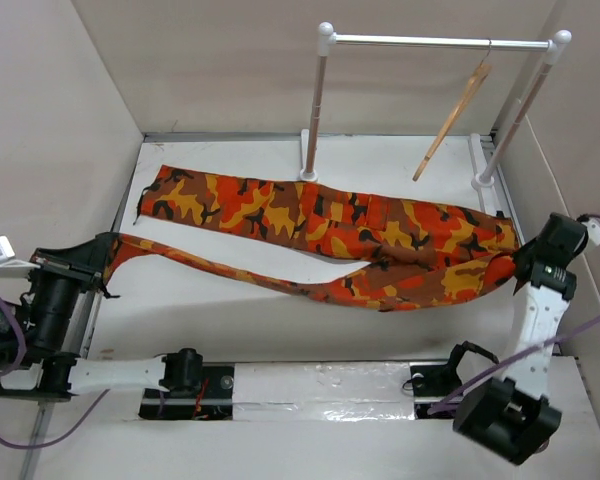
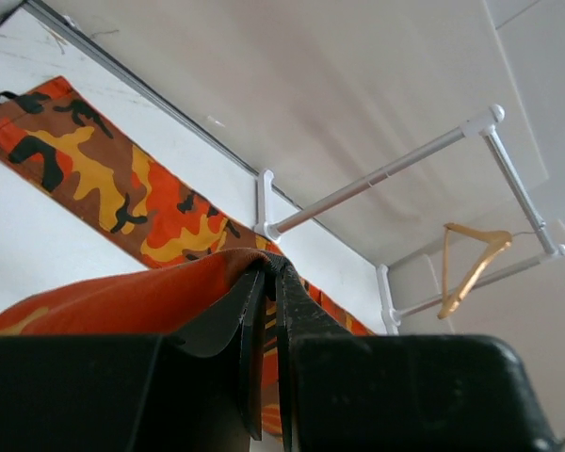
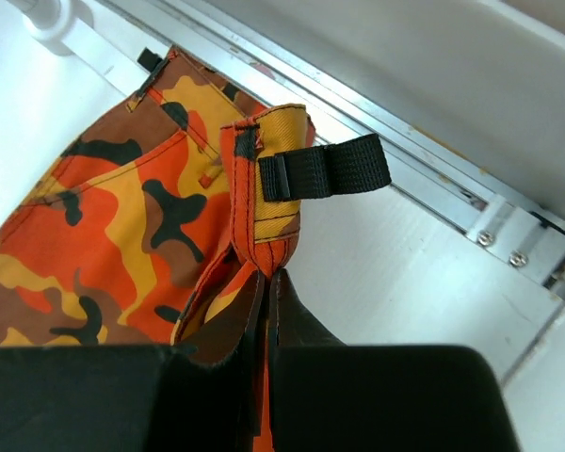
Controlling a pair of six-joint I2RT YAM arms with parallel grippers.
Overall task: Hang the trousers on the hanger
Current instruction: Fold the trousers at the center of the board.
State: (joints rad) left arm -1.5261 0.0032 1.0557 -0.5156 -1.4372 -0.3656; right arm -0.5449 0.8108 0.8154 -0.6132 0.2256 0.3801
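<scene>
Orange camouflage trousers lie across the bench, my left claw pinching one leg's end and my right claw the waistband, while the hanger dangles bare from the rail, so I judge the draping not yet begun.

The white rack stands on 2 posts at the far edge of the table. The hanger hangs tilted from the rail near the right post; the span under the rail to its left is open. The trousers cross nearly the full table width. Bare surface lies nearer the arm bases. Side walls close both flanks.
</scene>
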